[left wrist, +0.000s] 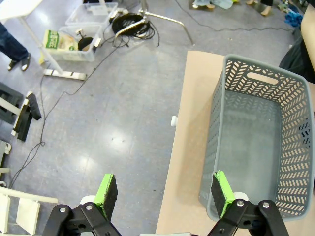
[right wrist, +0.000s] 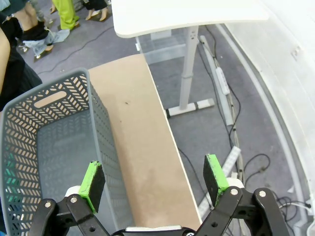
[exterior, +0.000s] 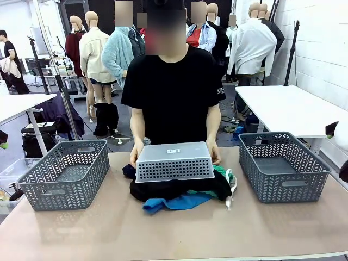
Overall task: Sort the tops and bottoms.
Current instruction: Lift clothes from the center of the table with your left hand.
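"Pincer check, both sides: how do they stand?"

"My left pincer is spread wide with nothing between its pads. It hangs over the counter edge, one pad above the floor, the other at the near corner of the left basket. My right pincer is just as wide and bare, one pad over the right basket, the other out past the counter's edge."

"And the bottoms?"

"Well apart from both pincers, heaped mid-counter between the two baskets, in front of the person. The black garment spreads across the heap. The green shorts peek out on its right, with the white drawstring trailing down. The navy garment shows at the left, and a blue piece sticks out at the near edge. A pale upturned basket sits on top, and the person's hands grip its ends."
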Controlling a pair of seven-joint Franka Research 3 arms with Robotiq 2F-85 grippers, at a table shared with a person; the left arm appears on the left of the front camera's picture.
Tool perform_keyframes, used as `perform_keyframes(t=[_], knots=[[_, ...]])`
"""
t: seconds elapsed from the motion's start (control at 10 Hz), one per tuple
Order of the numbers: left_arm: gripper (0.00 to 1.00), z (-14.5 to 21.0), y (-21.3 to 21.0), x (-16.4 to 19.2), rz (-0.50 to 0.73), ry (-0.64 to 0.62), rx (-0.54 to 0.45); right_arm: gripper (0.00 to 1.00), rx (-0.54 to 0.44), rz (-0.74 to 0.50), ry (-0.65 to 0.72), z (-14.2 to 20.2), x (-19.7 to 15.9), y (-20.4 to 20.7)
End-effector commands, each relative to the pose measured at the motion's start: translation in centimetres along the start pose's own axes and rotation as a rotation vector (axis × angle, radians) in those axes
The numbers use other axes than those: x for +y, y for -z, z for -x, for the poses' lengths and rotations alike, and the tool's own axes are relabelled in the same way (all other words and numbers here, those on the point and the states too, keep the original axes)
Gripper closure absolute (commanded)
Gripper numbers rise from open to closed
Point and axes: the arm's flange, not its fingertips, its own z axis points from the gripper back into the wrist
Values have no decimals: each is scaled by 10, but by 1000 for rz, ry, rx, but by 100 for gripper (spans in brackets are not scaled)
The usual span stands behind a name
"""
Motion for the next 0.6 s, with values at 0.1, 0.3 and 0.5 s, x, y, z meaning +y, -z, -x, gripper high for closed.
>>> perform_keyframes(t=[0.1,0.3,0.5], knots=[[0,0,-1,1,1,1,-2,0,11,7,-8,0,2,-1],[0,0,-1,1,1,1,-2,0,11,7,-8,0,2,-1],[0,0,-1,1,1,1,-2,0,11,7,-8,0,2,-1]])
